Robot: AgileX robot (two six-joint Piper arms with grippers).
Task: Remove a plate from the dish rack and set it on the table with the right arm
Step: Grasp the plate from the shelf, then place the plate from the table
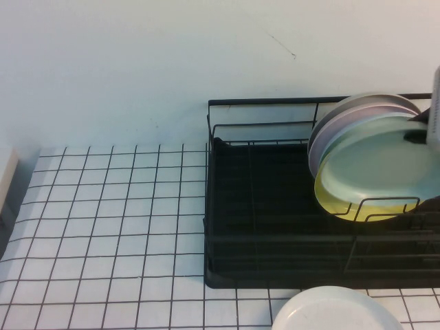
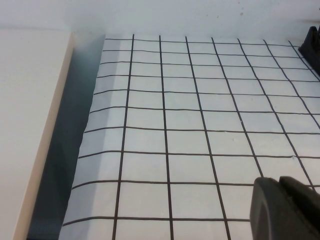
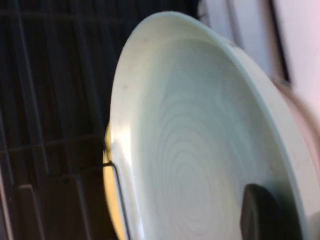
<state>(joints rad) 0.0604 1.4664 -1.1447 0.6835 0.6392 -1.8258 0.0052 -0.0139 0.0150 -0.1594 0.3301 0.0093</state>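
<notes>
High view. The dish rack occupies the right half of the surface, its left wall running along a grid line and its near wall close to the front edge. The plate, pale mint green, leans tilted in the rack's right end, in front of a stack of pale plates and against a yellow plate whose rim shows below it. A wire divider crosses the mint plate's lower rim. The right hand enters at the frame's right edge and meets the plate's upper right rim; a dark finger lies on the plate's inner face in the right wrist view. The hand pinches the rim.

A white plate lies on the surface just in front of the rack, cut by the frame's lower edge. To the rack's left, the gridded surface lies open up to the wall.

Left wrist view. The left hand is held well above table height, short of the surface's left part; only a dark tip shows, so its spread cannot be told.
</notes>
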